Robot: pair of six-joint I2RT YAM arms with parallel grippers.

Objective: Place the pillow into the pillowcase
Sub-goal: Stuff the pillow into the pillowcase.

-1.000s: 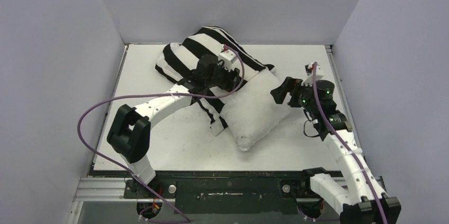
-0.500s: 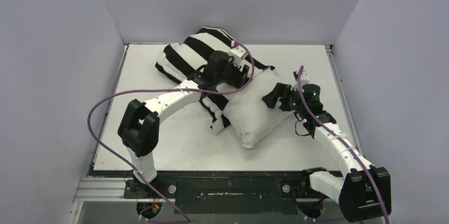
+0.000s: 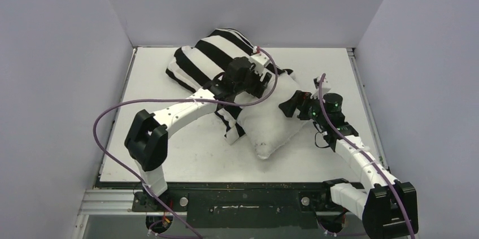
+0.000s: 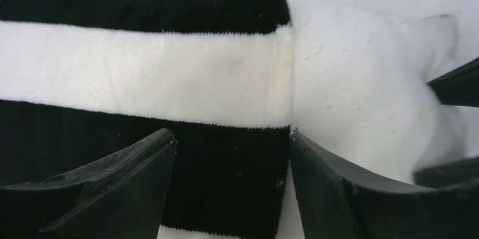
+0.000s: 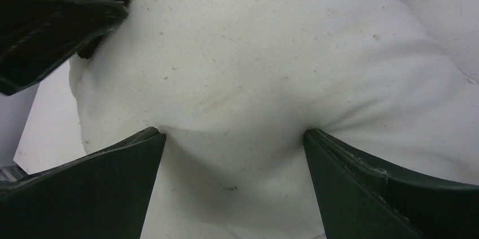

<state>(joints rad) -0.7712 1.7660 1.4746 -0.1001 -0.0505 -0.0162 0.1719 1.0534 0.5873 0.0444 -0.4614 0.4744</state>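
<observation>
The off-white pillow [image 3: 270, 121] lies mid-table, its far end inside the mouth of the black-and-white striped pillowcase [image 3: 197, 61]. My left gripper [image 3: 261, 83] is open at the case's hem where it meets the pillow. In the left wrist view a black stripe of the pillowcase [image 4: 147, 75] lies between the spread fingers of the left gripper [image 4: 231, 182], with the pillow [image 4: 361, 98] to the right. My right gripper [image 3: 288, 105] is open against the pillow's right edge. In the right wrist view its fingertips [image 5: 234, 137] dent the pillow [image 5: 254, 52].
The white table [image 3: 158, 137] is boxed in by grey walls on three sides. A strip of the pillowcase [image 3: 230, 126] trails toward the front beside the pillow. Purple cables loop from both arms.
My left gripper has moved right along the pillowcase toward the pillow. My right gripper has moved left and now presses into the pillow's right edge.
</observation>
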